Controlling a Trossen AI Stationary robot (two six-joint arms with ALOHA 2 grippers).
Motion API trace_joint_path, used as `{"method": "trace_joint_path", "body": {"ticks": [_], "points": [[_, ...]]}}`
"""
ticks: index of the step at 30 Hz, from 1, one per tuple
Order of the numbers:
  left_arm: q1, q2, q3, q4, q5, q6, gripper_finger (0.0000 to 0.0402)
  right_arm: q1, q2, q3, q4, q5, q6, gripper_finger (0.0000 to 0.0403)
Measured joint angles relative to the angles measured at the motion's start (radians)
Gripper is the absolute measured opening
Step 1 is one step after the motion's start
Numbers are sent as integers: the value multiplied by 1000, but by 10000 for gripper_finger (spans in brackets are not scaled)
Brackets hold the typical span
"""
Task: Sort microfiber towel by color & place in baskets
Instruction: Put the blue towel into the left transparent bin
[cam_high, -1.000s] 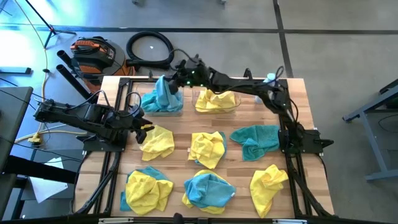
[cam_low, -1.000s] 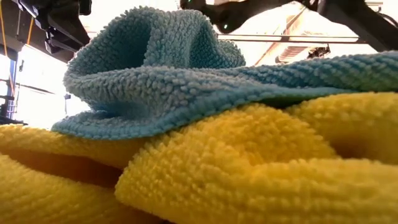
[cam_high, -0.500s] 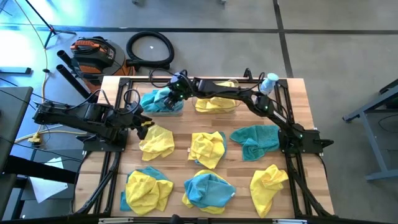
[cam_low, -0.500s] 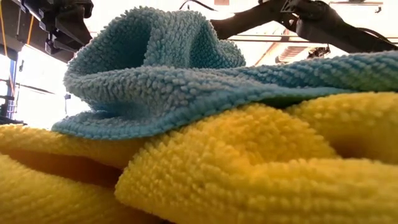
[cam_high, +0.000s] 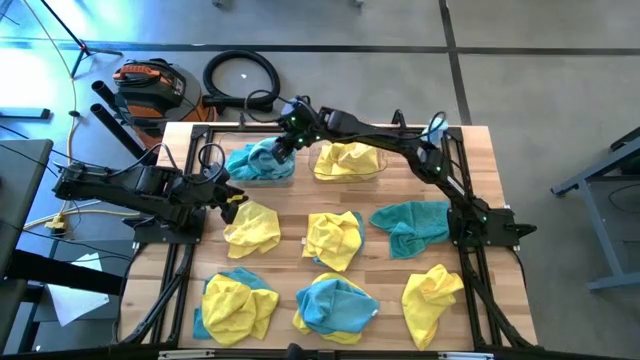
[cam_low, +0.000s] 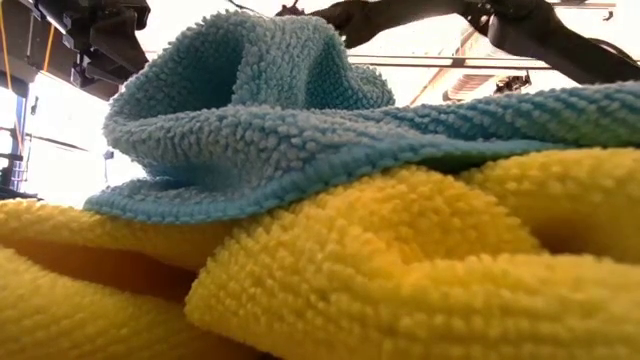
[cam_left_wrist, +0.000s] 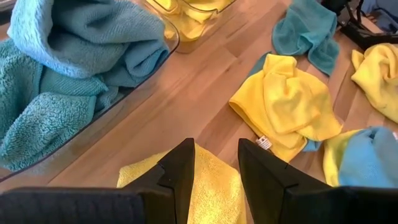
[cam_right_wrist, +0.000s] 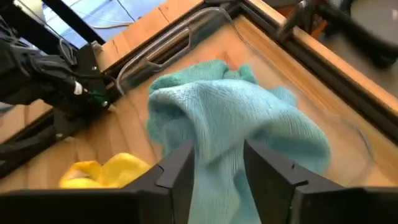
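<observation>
1. Blue terry cloth fills the basket (cam_high: 258, 165) under my right claw (cam_high: 283, 143), which hovers over that bin's far corner with its fingers spread and nothing between them; the blue towel (cam_right_wrist: 236, 130) lies heaped below it in the right wrist view.
2. By my reading, the step in hand is the end of a drop-off: a blue towel is in the blue bin and my right claw is free above it.
3. Next I would need to lift clear of the bin and reach for another blue towel, most likely the teal towel (cam_high: 412, 226) lying loose on the surface (cam_high: 300, 205) near my right arm's base.
4. My left claw (cam_left_wrist: 214, 163) sits raised near the left edge, fingers slightly parted, well above a yellow towel (cam_high: 251, 226); the tips do not touch the cloth.
5. That yellow towel belongs in the second basket (cam_high: 349, 162), which stands just beside the first at the far side and holds only yellow cloth.
6. Left loose on the surface: a yellow towel in the middle (cam_high: 333, 238), another at the near right (cam_high: 432, 292), and two mixed yellow-and-blue heaps (cam_high: 238, 305) along the near edge, which will need pulling apart before sorting.
</observation>
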Motion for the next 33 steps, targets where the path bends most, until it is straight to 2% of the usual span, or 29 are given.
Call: {"method": "trace_joint_path", "body": {"ticks": [3,8,13,17,19,22,27,29,33], "points": [[0,0,0,-1,0,25,113,1,-43,-9,-106,7,31,143],[0,0,0,1,-2,28,113,48,-98,-11,-241,119,22,125],[0,0,0,2,-16,27,113,109,-101,-13,-371,177,3,76],[0,1,0,2,-18,11,113,138,-128,-100,-307,185,-19,21],[0,0,0,3,-21,2,113,148,-168,-203,-216,174,-21,6],[0,3,0,8,-34,-12,113,163,-280,-428,-58,146,-10,11],[20,47,0,15,-70,-89,113,175,-578,-870,248,147,22,2],[47,98,6,39,-70,-95,113,175,-713,-1017,307,156,32,3],[148,248,69,86,-67,-54,113,174,-959,-1232,299,235,55,1]]}}
